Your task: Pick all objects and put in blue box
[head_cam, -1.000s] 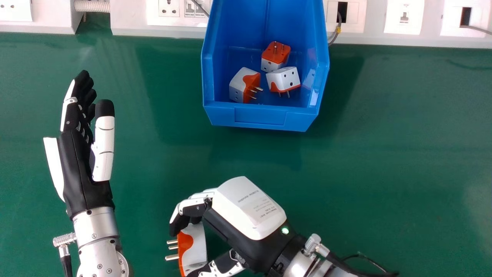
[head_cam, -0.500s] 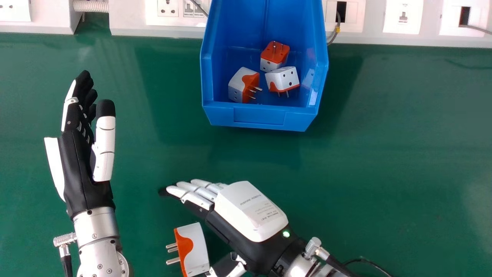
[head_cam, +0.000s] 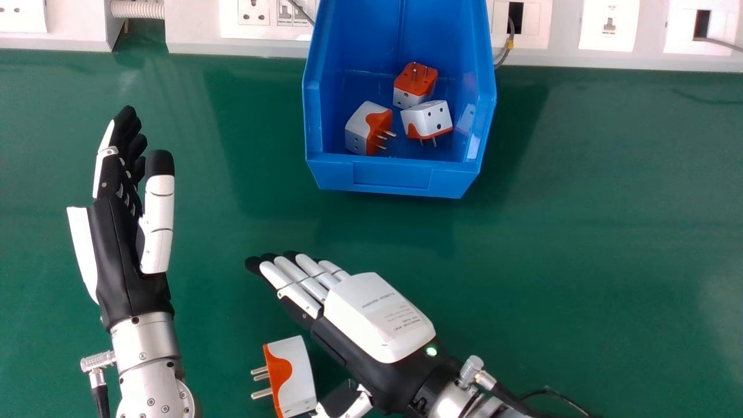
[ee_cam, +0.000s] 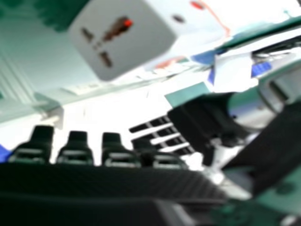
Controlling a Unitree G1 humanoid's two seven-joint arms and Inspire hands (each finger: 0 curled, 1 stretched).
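In the head view my right hand (head_cam: pixel 380 319) lies low at the centre, fingers straight and pointing up-left. A white and orange plug adapter (head_cam: pixel 293 374) rests on the table between those fingers and the thumb, prongs toward the left. The right hand view has the adapter (ee_cam: pixel 127 37) close by, beyond my right hand's straight fingers (ee_cam: pixel 75 153). My left hand (head_cam: pixel 125 249) is open at the left, holding nothing. Inside the blue box (head_cam: pixel 392 177) at the top centre are three similar adapters (head_cam: pixel 417 84), (head_cam: pixel 428 120), (head_cam: pixel 368 129).
White socket trunking (head_cam: pixel 191 32) runs along the far edge of the green table (head_cam: pixel 580 232), behind the box. A grey cable (head_cam: pixel 506 55) hangs beside the box's right wall. Bare table surface lies between the box and my right hand.
My right hand's fingers have straightened away from the adapter, which they were curled over before. The adapter has shifted very slightly. My left hand has stayed in place.
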